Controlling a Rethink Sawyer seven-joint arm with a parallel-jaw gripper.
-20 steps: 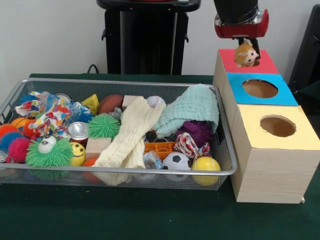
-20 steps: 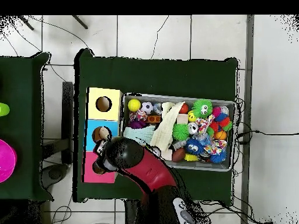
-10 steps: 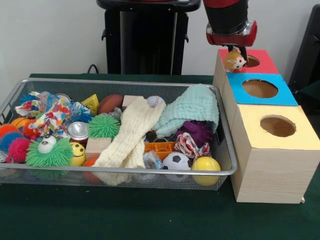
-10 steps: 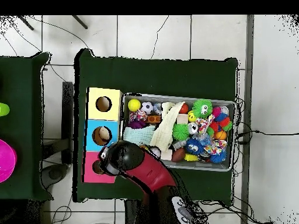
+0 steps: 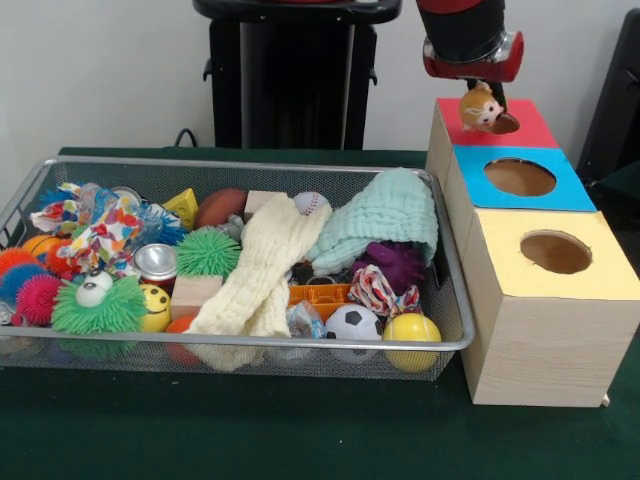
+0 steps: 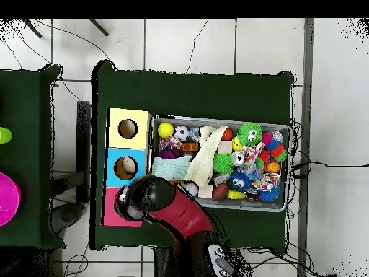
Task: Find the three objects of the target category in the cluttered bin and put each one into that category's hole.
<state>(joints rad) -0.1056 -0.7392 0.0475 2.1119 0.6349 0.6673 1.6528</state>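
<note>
Holding small plush toy [image 5: 484, 106] over red section [image 5: 530, 128] of 3-hole box.

Gripper [image 5: 485, 98] hanging from the arm [image 6: 173, 209] above the red top, clamping on the orange-and-cream plush toy, which is dangling just over the red hole [image 5: 505, 124], not yet inside. Sitting beside it in 1 row: blue section [image 5: 520, 178] and yellow section [image 5: 555, 255], each showing 1 round hole. Wire bin [image 5: 300, 345] standing left of the box on the green table [image 5: 300, 430], carrying cream cloth [image 5: 260, 270], mint cloth [image 5: 385, 220], green spiky ball [image 5: 207, 252], soccer ball [image 5: 354, 325], yellow ball [image 5: 412, 335], baseball [image 5: 311, 203], football [image 5: 220, 207].
</note>
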